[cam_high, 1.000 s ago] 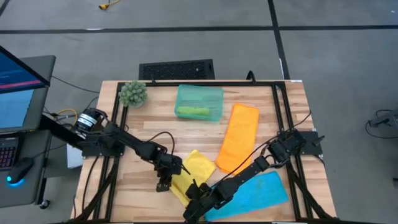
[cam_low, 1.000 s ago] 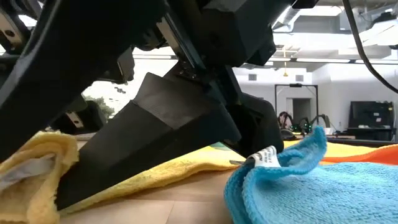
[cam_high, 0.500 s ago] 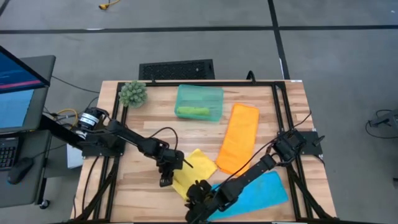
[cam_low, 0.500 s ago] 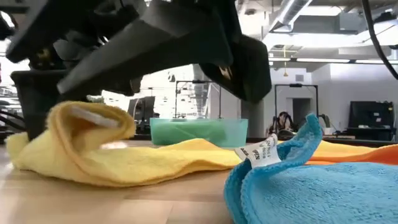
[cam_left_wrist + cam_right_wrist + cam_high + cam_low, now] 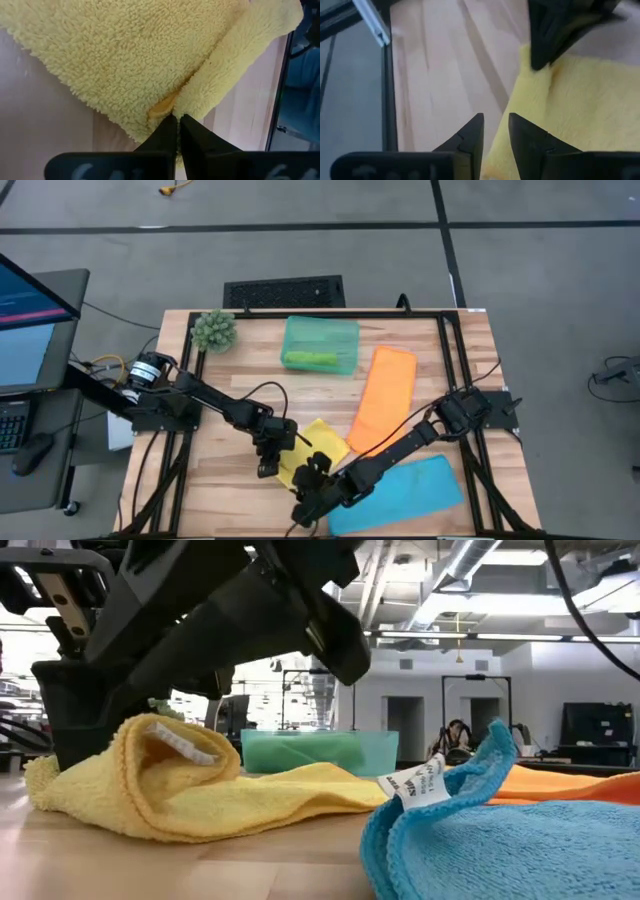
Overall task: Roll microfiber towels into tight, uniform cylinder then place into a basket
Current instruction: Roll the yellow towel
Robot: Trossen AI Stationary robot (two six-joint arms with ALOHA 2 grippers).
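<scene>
**Down by the front edge, the yellow towel is only starting to roll**

Nearest the front of the table (image 5: 230, 480), the yellow towel (image 5: 312, 452) has one edge folded over into a soft hump, which shows well in the low view (image 5: 170, 775). It is not a tight roll yet. The left gripper (image 5: 267, 468) is squeezed fully shut on that folded edge; its wrist view shows the two tips pinched together with yellow cloth caught between them (image 5: 176, 125). The right gripper (image 5: 308, 498) sits just beside the same towel, at the corner nearest the front. Its jaws are a little way apart, and I see nothing held in them (image 5: 495, 131).

Right next to it, the blue towel (image 5: 400, 492) lies flat, with one corner and its white tag sticking up. A bit farther back, the orange towel (image 5: 383, 398) also lies flat and unrolled.

At the back sits the basket (image 5: 320, 345), with a green roll (image 5: 308, 359) already inside. So I think one towel is done, one is being worked on, and two are left.

Beside the basket is a spiky green plant ball (image 5: 214, 330). The table is pale wood with a black frame. Past it is a grey floor, and the low view shows a big bright room with ceiling lights.
</scene>
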